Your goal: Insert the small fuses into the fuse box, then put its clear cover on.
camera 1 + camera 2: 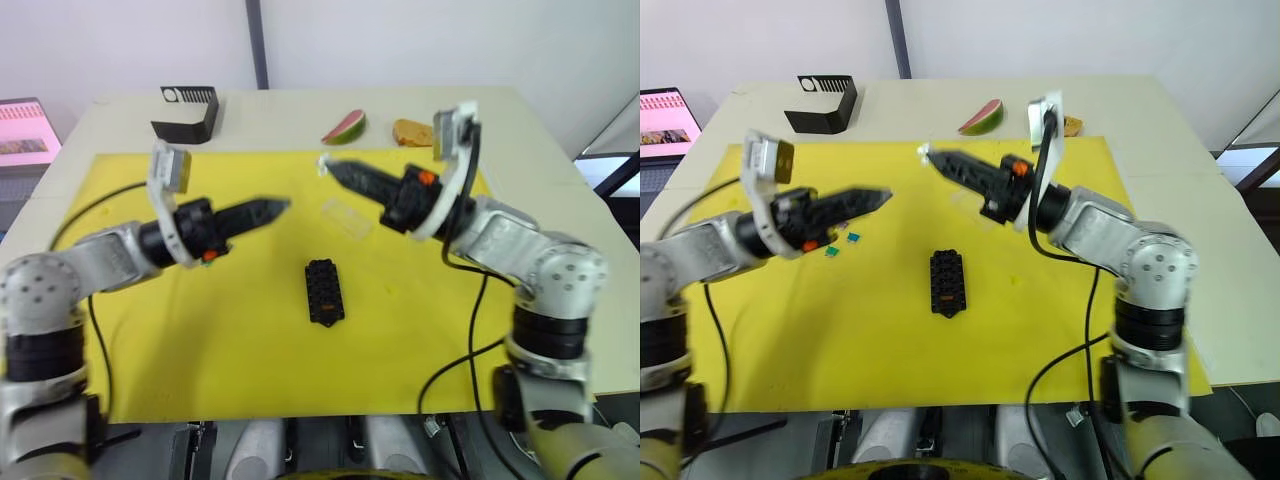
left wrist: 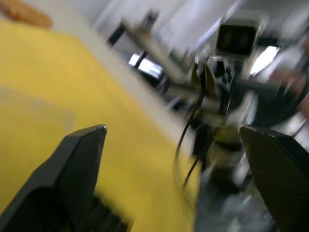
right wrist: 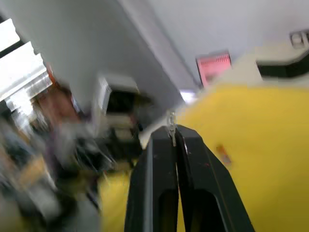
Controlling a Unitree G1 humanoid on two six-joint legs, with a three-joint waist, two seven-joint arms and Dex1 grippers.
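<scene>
The black fuse box (image 1: 324, 291) lies in the middle of the yellow mat (image 1: 200, 340), with an orange chip in one of its slots. The clear cover (image 1: 345, 217) rests on the mat just behind it. Two small fuses, green (image 1: 830, 251) and teal (image 1: 853, 238), lie under my left arm. My left gripper (image 1: 280, 207) hovers above the mat to the left of the cover, and its fingers (image 2: 82, 159) stand wide apart. My right gripper (image 1: 328, 165) is raised over the mat's far side, shut on a tiny pale fuse (image 3: 171, 128) at its tip.
A larger black box with a white vent (image 1: 186, 112) stands at the table's back left. A watermelon slice (image 1: 345, 127) and a brown food piece (image 1: 411, 132) lie at the back. A laptop (image 1: 25, 130) sits far left. Cables trail over both sides of the mat.
</scene>
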